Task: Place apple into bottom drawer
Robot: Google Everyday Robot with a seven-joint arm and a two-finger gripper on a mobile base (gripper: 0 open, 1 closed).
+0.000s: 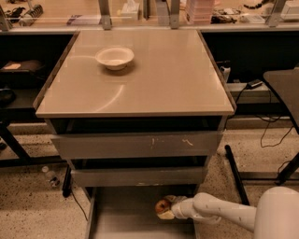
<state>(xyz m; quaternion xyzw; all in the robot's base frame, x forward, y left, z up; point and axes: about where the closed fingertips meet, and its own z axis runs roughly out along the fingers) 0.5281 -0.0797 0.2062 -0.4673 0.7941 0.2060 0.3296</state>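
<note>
Counted: one apple [161,205], one bowl [114,58], three drawers, one gripper [165,208].

Writing: none that can be read is made out on the cabinet or bowl; print on the boxes [200,10] at the rear counter is too small to be read.

Apple: red with yellowish patches. It is seen low over the right rear part of the bottom drawer [125,217], just below the middle drawer front [138,177]. Whether it touches the drawer floor cannot be told.

Gripper: it is reached in from the right on a white arm [219,213], inside the bottom drawer. The apple is pinched between its two pale fingers [167,215], one above and one below.

Bottom drawer: pulled out toward the camera, with a flat grey floor and a low left rail in view.

Top drawer front [135,145]: grey, marked with pale scratches right of centre, with a dark gap above it.

Tabletop [159,84]: beige and glossy. The white bowl is set at its rear left, upright.

Floor: a small clear bottle [50,176] is noted lying left of the cabinet, on speckled flooring
</note>
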